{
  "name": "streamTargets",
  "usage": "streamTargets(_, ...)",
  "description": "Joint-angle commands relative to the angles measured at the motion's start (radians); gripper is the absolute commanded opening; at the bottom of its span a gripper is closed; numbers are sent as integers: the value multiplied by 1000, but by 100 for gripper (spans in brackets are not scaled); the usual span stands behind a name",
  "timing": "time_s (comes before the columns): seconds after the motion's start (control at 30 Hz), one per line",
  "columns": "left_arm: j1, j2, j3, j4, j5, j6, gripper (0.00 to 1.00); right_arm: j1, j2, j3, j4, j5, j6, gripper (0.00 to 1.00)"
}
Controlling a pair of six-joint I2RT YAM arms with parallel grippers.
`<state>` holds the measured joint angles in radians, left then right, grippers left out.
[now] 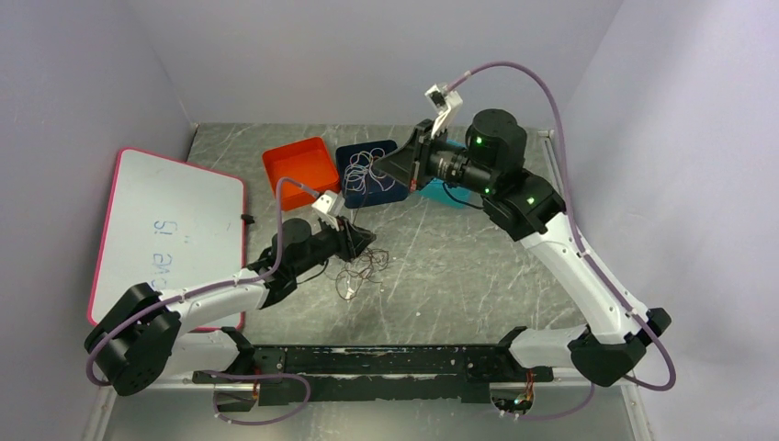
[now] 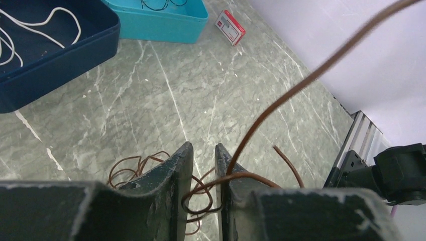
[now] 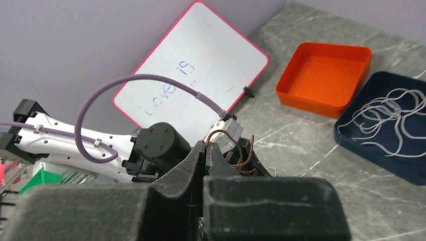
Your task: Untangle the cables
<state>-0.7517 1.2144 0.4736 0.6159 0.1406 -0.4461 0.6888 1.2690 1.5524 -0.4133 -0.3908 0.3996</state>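
A tangle of brownish-red cable lies on the grey table in front of my left gripper. In the left wrist view the left gripper has its jaws a narrow gap apart. A brown cable loops through that gap, hooks round the right finger and rises to the upper right. My right gripper hovers over the navy tray. In the right wrist view it is shut, with the brown cable arcing out of its tips. White cables lie in the navy tray.
An empty orange tray stands left of the navy tray. A teal tray with a black cable sits behind, partly under the right arm. A small red box lies near it. A pink-edged whiteboard lies at the left.
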Motion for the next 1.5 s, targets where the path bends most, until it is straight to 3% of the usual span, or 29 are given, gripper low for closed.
streamTargets(0.0,2,3,-22,25,25,-11,28,2,-40,74,-22,77,-53,0)
streamTargets(0.37,3,20,-58,31,24,-35,27,3,-72,225,-54,261,-186,0)
streamTargets(0.8,3,59,-95,72,15,-55,25,2,-109,300,-29,333,-251,0)
streamTargets(0.87,2,53,-95,74,19,-61,30,3,-110,302,-33,331,-249,0)
streamTargets(0.97,3,24,-83,54,7,-58,47,2,-114,295,-42,319,-248,0)
streamTargets(1.1,3,-54,-55,-16,-19,-32,59,2,-120,279,-41,318,-246,0)
streamTargets(1.33,3,-161,-48,-44,13,45,65,2,-109,288,-45,286,-236,0)
streamTargets(1.47,2,-128,-19,-11,54,105,65,3,-101,300,-49,251,-231,0)
